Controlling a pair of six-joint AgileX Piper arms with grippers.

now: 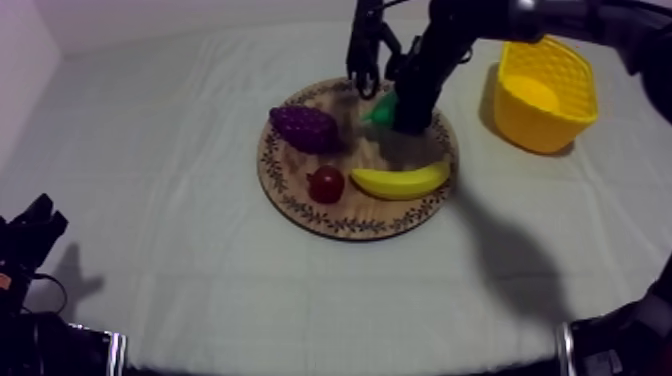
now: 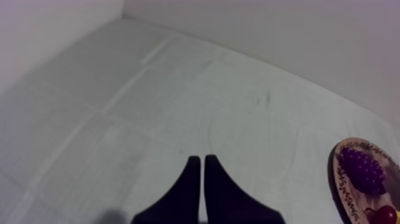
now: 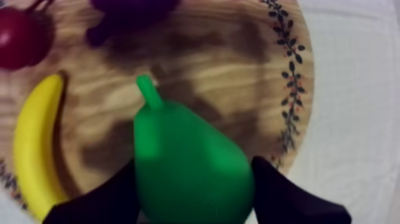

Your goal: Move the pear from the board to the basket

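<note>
The pear (image 3: 189, 170) sat below the two open black fingers (image 3: 107, 199) of the right gripper (image 3: 193, 193), stem pointing toward the board's centre. Whether the pear rested on the wood or hung just clear of it could not be told. In the top view the pear (image 1: 381, 110) was at 1 o'clock on the wooden board (image 1: 300, 206), close to the patterned rim, with the right gripper (image 1: 405, 118) over it. The banana (image 1: 400, 182) lay at 4 o'clock, the small red fruit (image 1: 326, 184) at 8 o'clock and the grapes (image 1: 303, 128) at 10 o'clock, each apart from the pear. The yellow basket (image 1: 528, 128) stood at 2 o'clock from the board, with bare cloth between its wall and the rim. The left gripper (image 2: 201, 174), fingers pressed together, hung over open cloth well apart from the board's 9 o'clock edge.
</note>
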